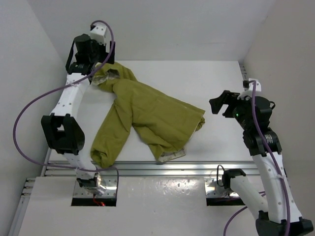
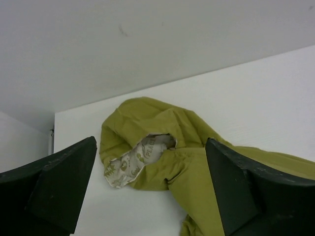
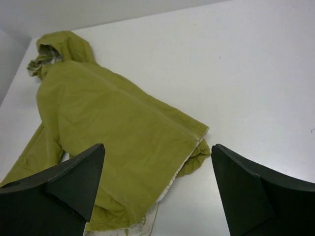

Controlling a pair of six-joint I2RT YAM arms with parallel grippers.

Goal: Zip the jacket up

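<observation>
The olive-green jacket (image 1: 147,115) lies flat on the white table, hood at the far left, hem toward the near edge, one sleeve running to the near left. Its cream printed lining shows inside the hood (image 2: 135,160) and along the hem edge (image 3: 162,206). My left gripper (image 1: 96,69) hovers over the hood, open and empty; the hood lies between its fingers in the left wrist view (image 2: 150,196). My right gripper (image 1: 220,104) is open and empty, just right of the jacket's hem corner (image 3: 202,132).
White walls close the table on the left, back and right. A metal rail (image 1: 162,168) runs along the near edge. A purple cable (image 1: 29,108) loops off the left arm. Bare white tabletop (image 1: 206,78) lies right of the jacket.
</observation>
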